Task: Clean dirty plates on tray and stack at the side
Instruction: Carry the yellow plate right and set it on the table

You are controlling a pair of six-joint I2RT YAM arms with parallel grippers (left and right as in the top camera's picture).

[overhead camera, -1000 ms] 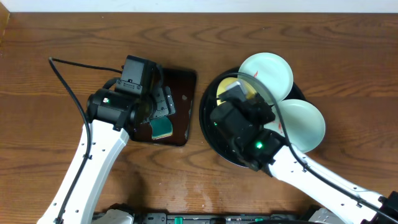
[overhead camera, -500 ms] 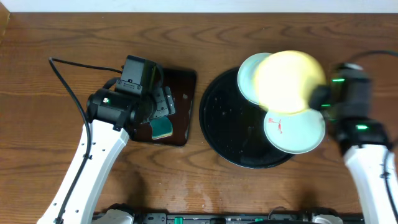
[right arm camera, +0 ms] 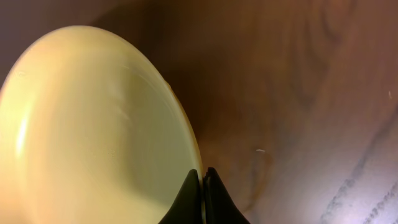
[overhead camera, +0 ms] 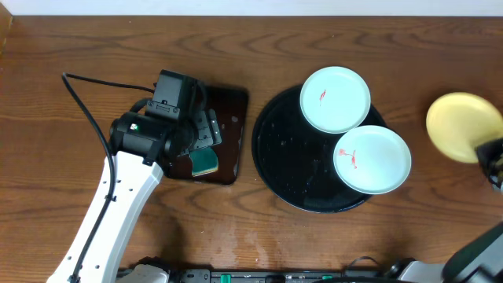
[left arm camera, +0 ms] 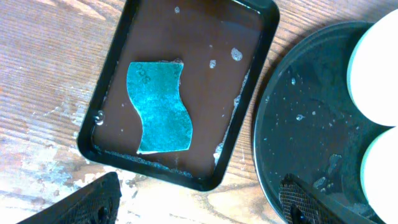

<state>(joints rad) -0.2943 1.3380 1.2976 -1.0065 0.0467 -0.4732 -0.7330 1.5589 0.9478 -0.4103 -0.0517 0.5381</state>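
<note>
Your pale yellow plate (overhead camera: 462, 126) is at the right edge, rim pinched in the closed right gripper (right arm camera: 201, 180). 2 red-smeared white plates (overhead camera: 335, 98) lie on the tray (overhead camera: 275, 157); left gripper (left arm camera: 199, 180) wide, empty.

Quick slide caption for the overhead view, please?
Right gripper holds yellow plate beside the black tray, two smeared white plates on it, left gripper over sponge tray.

One pale yellow plate (overhead camera: 460, 126) and two white plates (overhead camera: 335, 98) (overhead camera: 372, 159), each red-smeared, make three in all. Also counted: one round black tray (overhead camera: 275, 161), one rectangular tray (overhead camera: 233, 110), one teal sponge (overhead camera: 206, 162), two robot arms (overhead camera: 118, 196) (overhead camera: 475, 259), one wooden counter (overhead camera: 94, 47).
</note>
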